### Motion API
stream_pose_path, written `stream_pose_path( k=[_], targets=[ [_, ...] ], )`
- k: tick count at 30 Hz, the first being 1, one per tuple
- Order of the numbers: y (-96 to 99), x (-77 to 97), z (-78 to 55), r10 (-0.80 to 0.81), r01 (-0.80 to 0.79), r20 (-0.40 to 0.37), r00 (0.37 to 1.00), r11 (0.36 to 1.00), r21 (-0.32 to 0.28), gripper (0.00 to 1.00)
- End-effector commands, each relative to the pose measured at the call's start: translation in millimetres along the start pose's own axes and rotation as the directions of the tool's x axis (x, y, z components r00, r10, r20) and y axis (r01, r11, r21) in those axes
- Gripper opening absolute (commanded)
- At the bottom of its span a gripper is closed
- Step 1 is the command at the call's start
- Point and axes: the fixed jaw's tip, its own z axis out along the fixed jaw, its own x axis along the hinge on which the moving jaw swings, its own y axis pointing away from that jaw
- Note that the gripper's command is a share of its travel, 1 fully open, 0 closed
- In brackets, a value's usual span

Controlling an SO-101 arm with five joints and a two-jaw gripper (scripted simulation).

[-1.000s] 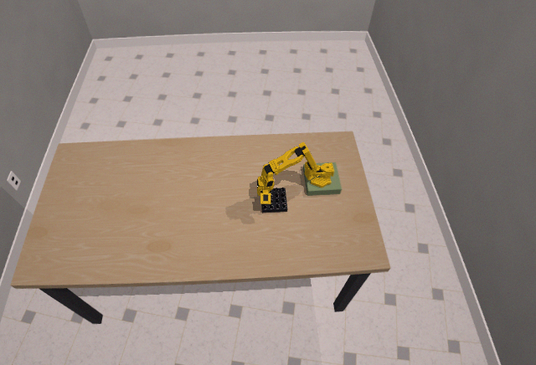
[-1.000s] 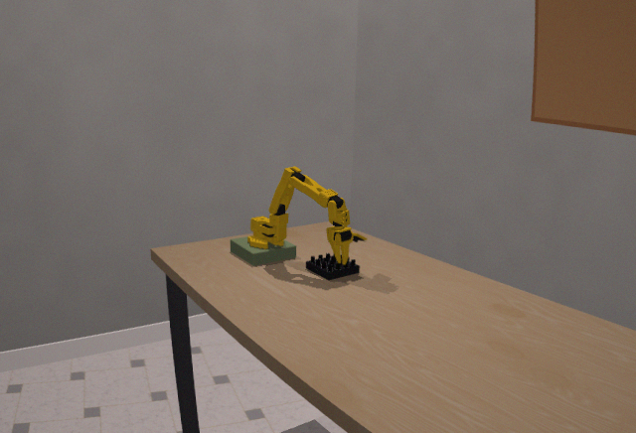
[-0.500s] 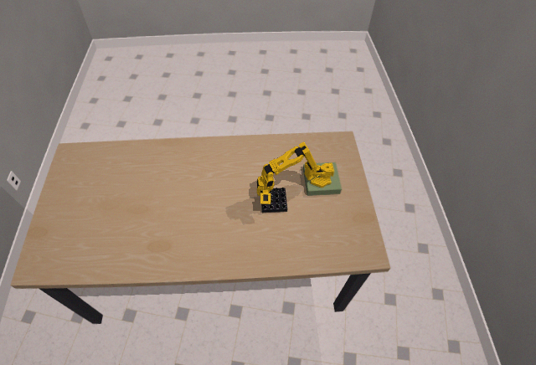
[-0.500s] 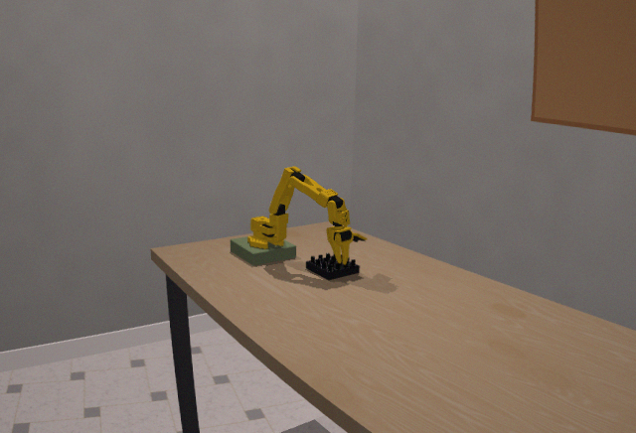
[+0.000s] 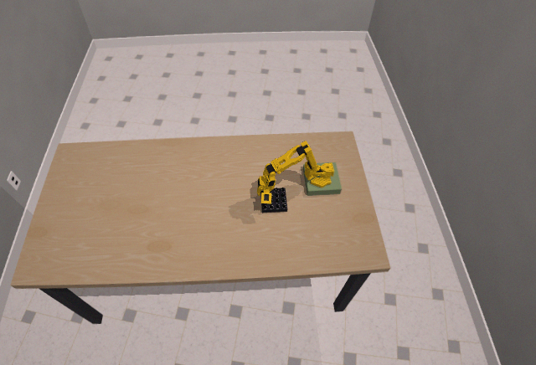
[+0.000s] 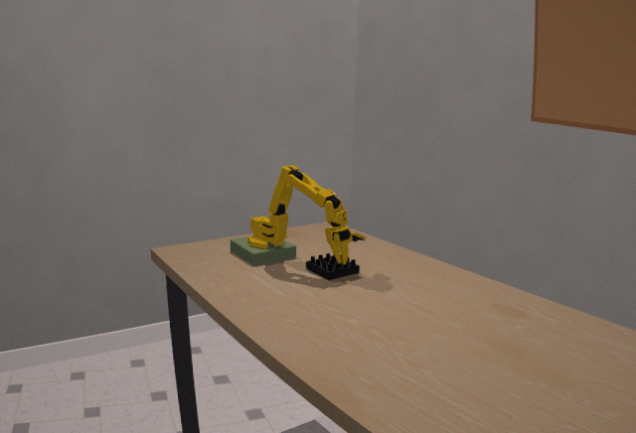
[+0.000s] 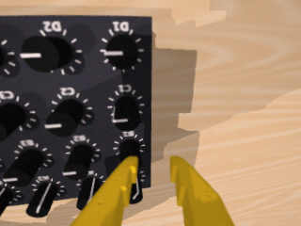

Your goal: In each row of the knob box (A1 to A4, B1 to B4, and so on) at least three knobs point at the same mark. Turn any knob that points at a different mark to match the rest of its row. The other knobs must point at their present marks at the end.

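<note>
Judging progress from outside the rig: the knob box (image 5: 274, 211) (image 6: 331, 274) (image 7: 96, 96) sits flat on the table (image 5: 151, 205) (image 6: 436, 326) (image 7: 249, 146), beside the green base block (image 5: 322, 192) (image 6: 256, 259), apart from it. The gripper (image 5: 265, 200) (image 6: 341, 262) (image 7: 153, 162) is over the box at its col. 1 edge, pointing down; fingers slightly parted, nothing seen between them, i.e. no knob gripped. In the wrist view, row D: knob D1 (image 7: 123, 51) and knob D2 (image 7: 39, 58) both point to the same side of the box, approx. same mark. Row C: knob C1 (image 7: 127, 112) and knob C2 (image 7: 65, 118) look alike. Row B: knob B2 (image 7: 79, 162) and knob B3 (image 7: 24, 169) look alike; B1 pointer is hidden by a finger, status n/a. Row A, box edge nearest the gripper: pointers slanted, too oblique to verify. Col. 4 mostly out of view, so no row can be signed off; completed turns, if any, cannot be confirmed. Remaining (est.): check B1 and A1, the knobs nearest the fingers, and correct if odd; then check col. 4. Caution: adj. knobs stand close; a finger could nudge a correct one off its mark.
</note>
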Motion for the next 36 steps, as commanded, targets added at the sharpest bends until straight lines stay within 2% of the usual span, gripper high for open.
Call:
stream_pose_path(
  k=[1,4,9,12,16,17,20,28,33,34,36],
  targets=[
    [2.5,1.0,4.4,-0.001,0.001,-0.008,1.000,1.000,-0.018,0.10],
    [9.8,3.6,11.6,-0.001,0.000,-0.021,1.000,0.998,-0.056,0.10],
    [33.8,12.0,31.1,-0.005,-0.005,-0.059,0.998,0.986,-0.169,0.10],
    [42.2,14.9,36.8,-0.007,-0.008,-0.071,0.997,0.979,-0.206,0.10],
    [43.0,15.2,37.3,-0.007,-0.008,-0.072,0.997,0.978,-0.210,0.10],
    [0.0,0.2,2.4,-0.001,0.001,-0.002,1.000,1.000,0.001,0.10],
    [4.5,1.9,7.2,-0.001,0.001,-0.010,1.000,1.000,-0.024,0.10],
    [38.1,14.3,36.1,-0.007,-0.007,-0.068,0.998,0.980,-0.198,0.10],
    [40.6,15.2,37.9,-0.007,-0.008,-0.072,0.997,0.978,-0.210,0.10],
    [-0.4,0.1,2.4,-0.001,0.001,-0.001,1.000,1.000,0.003,0.10],
    [-0.1,0.2,2.8,-0.001,0.001,-0.002,1.000,1.000,0.001,0.09]
  ],
)
